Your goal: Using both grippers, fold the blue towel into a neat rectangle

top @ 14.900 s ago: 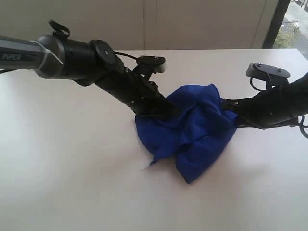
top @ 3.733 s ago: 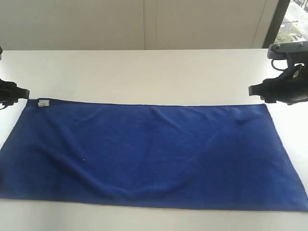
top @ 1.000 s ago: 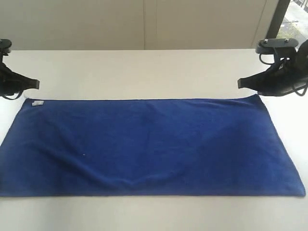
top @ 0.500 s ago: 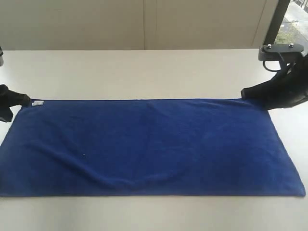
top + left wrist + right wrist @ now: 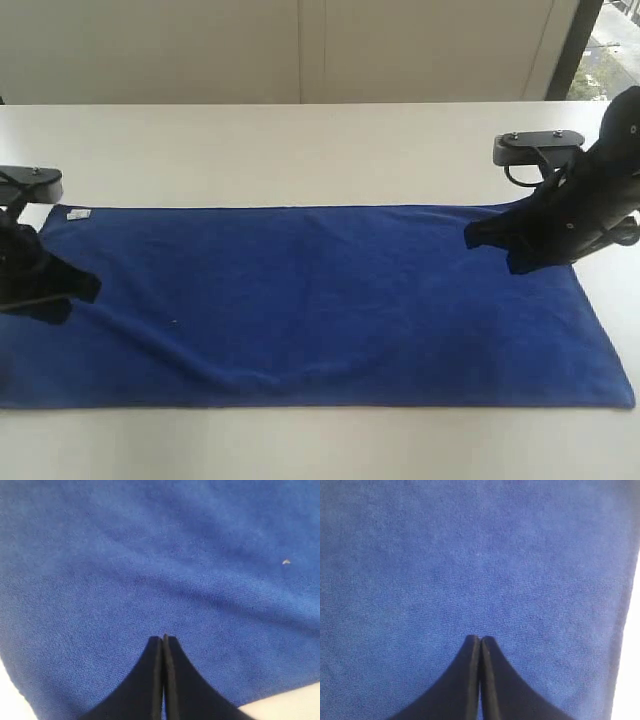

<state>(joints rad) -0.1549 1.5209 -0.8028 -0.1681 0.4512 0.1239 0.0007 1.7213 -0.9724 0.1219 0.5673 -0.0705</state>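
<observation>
— What does the place look like?

— A white table (image 5: 320, 140) stands before a pale panelled wall (image 5: 200, 50), with a window (image 5: 610, 45) at the far right. The blue towel (image 5: 320, 300) lies spread flat on the table as one wide rectangle, with a small white label (image 5: 78, 213) at its far left corner.

— And the arms?

— The left gripper (image 5: 92, 288) sits low over the towel's left end, pointing inward. The right gripper (image 5: 472, 237) slants down over the far right part, pointing toward the middle.

— The jaws?

— On both they are pressed together, holding nothing. I cannot tell whether the tips touch the cloth.
</observation>
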